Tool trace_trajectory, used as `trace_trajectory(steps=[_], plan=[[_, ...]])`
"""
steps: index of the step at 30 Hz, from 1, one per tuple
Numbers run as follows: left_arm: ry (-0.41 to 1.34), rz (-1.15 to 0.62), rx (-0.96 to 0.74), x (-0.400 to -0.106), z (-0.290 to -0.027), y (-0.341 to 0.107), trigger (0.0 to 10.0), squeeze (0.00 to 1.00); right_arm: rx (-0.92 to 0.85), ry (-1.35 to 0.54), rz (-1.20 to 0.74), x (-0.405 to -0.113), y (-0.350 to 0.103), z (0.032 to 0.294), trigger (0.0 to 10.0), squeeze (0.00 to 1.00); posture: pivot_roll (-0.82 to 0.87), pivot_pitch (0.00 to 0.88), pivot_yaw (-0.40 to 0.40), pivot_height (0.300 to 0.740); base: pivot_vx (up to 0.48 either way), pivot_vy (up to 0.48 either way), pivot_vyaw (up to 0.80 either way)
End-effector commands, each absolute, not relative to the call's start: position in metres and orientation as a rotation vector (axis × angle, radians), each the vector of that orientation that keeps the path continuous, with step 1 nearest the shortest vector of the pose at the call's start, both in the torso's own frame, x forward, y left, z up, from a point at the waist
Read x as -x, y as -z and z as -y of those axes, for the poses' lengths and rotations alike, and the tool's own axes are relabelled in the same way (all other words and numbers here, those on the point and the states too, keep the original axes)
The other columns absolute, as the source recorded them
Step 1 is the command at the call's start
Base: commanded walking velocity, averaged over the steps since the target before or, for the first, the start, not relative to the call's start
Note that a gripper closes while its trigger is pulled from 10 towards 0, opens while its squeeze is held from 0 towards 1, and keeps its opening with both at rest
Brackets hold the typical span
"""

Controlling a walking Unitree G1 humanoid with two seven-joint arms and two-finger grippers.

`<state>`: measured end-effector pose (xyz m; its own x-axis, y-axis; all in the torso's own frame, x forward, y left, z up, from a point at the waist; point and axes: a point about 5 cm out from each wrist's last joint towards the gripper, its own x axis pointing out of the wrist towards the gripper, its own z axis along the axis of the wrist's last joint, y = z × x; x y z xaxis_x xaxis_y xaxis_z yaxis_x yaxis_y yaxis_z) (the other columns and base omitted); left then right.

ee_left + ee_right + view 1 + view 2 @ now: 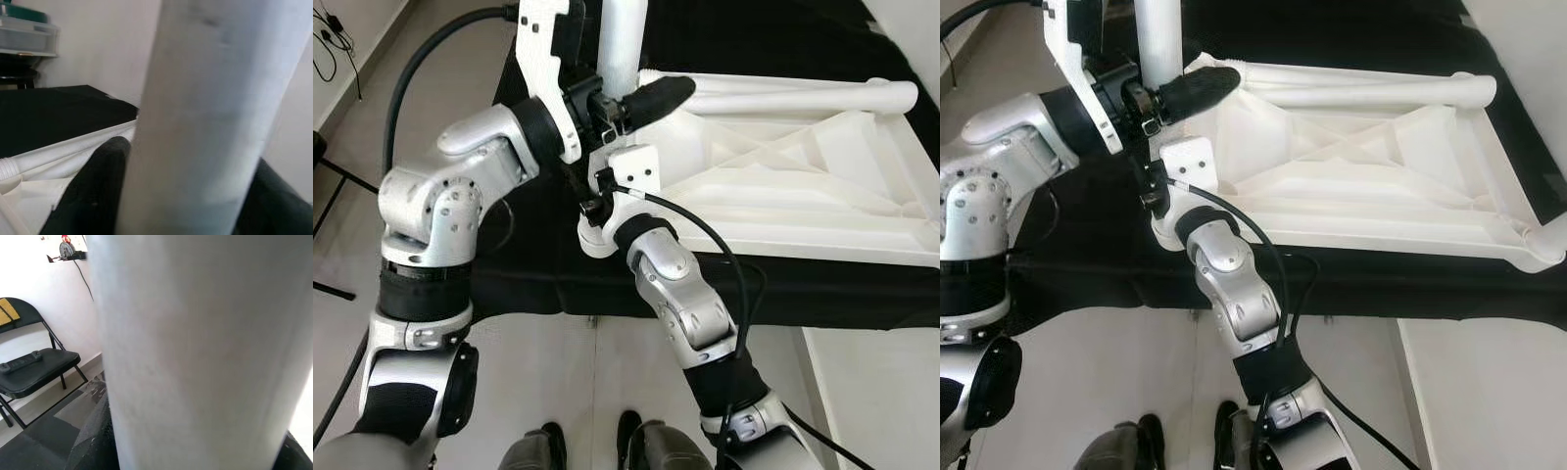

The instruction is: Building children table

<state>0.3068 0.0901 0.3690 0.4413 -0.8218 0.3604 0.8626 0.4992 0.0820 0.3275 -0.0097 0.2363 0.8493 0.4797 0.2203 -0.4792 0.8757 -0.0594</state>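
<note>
Left eye view: the white table leg (625, 44) stands upright at the corner of the upturned tabletop (803, 181) on the black-draped bench (529, 274). The left gripper (631, 98), at 9 o'clock of the leg, has its jaws closed around it. The right gripper (612, 186) clasps lower, from 6 o'clock, near the corner socket.

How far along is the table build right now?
Done: the white tabletop lies upside down on the black surface. In hand: both the left end effector and the right end effector grip one upright white leg at the tabletop's near corner. Left: another leg lies loose across the tabletop; further legs can't be judged.
</note>
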Motion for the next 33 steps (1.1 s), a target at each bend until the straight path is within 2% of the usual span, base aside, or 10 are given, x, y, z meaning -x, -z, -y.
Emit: trace_trajectory(steps=[1,9,10,13,14,24,25,27,28,33], plan=[[1.190,0.367,0.096,-0.294,-0.074,-0.371,0.0,0.00,-0.051,-0.552,0.082,-0.325,-0.214,-0.018,10.0,0.00,-0.17,0.272,-0.056,0.740,0.000,0.000,0.00],[1.274,0.337,0.052,-0.284,-0.072,-0.362,0.0,0.00,-0.038,-0.559,0.090,-0.329,-0.216,-0.017,10.0,0.00,-0.17,0.273,-0.056,0.740,0.000,0.000,0.00],[1.310,0.320,0.052,-0.278,-0.076,-0.354,0.0,0.00,-0.011,-0.675,0.117,-0.331,-0.222,-0.021,10.0,0.00,-0.17,0.275,-0.058,0.740,0.000,0.000,0.00],[1.320,0.313,0.052,-0.276,-0.077,-0.352,0.0,0.00,0.002,-0.735,0.128,-0.331,-0.225,-0.023,10.0,0.00,-0.17,0.275,-0.058,0.740,0.000,0.000,0.00],[1.322,0.302,0.061,-0.274,-0.079,-0.347,0.0,0.00,0.024,-0.822,0.148,-0.332,-0.229,-0.024,10.0,1.00,-0.17,0.274,-0.060,0.740,0.000,0.000,0.00],[1.305,0.278,0.070,-0.267,-0.079,-0.345,0.0,0.00,0.079,-1.032,0.203,-0.343,-0.251,-0.014,10.0,1.00,-0.17,0.275,-0.067,0.740,0.000,0.000,0.00],[1.308,0.289,0.067,-0.261,-0.075,-0.352,0.0,0.00,0.092,-1.076,0.224,-0.346,-0.258,-0.011,10.0,0.88,-0.17,0.277,-0.069,0.740,0.000,0.000,0.00],[1.308,0.289,0.067,-0.261,-0.075,-0.352,0.0,0.00,0.092,-1.076,0.224,-0.346,-0.258,-0.011,10.0,0.88,-0.17,0.277,-0.069,0.740,0.000,0.000,0.00],[1.322,0.323,0.059,-0.246,-0.065,-0.369,0.0,0.00,0.099,-1.189,0.261,-0.346,-0.270,-0.009,10.0,0.00,-0.17,0.280,-0.070,0.740,0.000,0.000,0.00],[1.318,0.323,0.064,-0.246,-0.061,-0.367,0.0,0.00,0.144,-1.331,0.305,-0.341,-0.279,-0.008,10.0,0.00,-0.18,0.283,-0.070,0.740,0.000,0.000,0.00]])
